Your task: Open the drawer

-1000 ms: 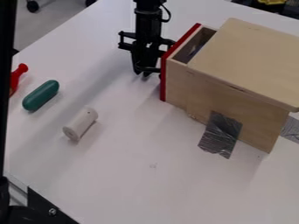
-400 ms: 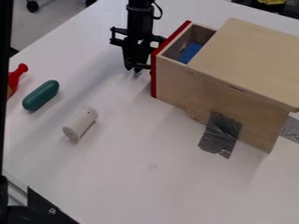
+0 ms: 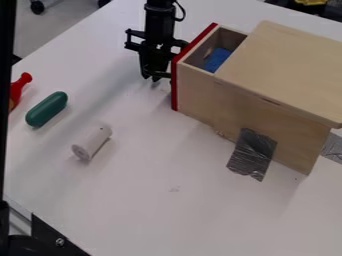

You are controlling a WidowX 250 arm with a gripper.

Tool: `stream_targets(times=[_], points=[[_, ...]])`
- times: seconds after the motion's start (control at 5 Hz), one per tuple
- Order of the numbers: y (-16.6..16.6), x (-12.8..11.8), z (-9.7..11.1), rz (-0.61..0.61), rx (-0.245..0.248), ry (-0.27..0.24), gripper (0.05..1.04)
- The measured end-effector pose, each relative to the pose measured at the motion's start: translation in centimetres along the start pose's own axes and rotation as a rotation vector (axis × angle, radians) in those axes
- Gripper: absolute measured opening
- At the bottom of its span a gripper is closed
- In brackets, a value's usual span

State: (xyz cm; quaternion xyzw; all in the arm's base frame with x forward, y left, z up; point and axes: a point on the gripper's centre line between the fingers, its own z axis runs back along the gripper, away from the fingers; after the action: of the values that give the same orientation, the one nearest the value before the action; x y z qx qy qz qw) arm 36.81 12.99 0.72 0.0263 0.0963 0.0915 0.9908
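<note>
A: Hand (image 3: pixel 151 78) by the red front (image 3: pixel 176 72); can't tell if clenched.

B: Drawer (image 3: pixel 195 92) part-out toward worktop's (image 3: pixel 133 200) upper-left edge. Risk?

A: Skewed pull could jam it. If tape (image 3: pixel 252 155) slips, cabinet (image 3: pixel 284 72) drags too.

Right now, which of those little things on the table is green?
The capsule-shaped piece with rounded ends, lying between the red piece and white cylinder.

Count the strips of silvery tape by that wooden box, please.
2. One strip runs from the near side of the wooden box onto the table; another strip is at the right edge, behind the box. Others may be hidden there.
</note>
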Motion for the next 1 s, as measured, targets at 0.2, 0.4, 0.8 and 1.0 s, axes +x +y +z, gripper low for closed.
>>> stream_targets(times=[0.2,0.4,0.8,1.0], points=[[0.6,0.2,-0.3,0.082,-0.003,0.016,0.476],[2.5,0.0,-0.3,0.134,-0.006,0.020,0.797],[2.1,-0.5,-0.2,0.139,-0.035,0.049,0.999],[1.7,-0.7,-0.2,0.129,-0.062,0.067,0.999]])
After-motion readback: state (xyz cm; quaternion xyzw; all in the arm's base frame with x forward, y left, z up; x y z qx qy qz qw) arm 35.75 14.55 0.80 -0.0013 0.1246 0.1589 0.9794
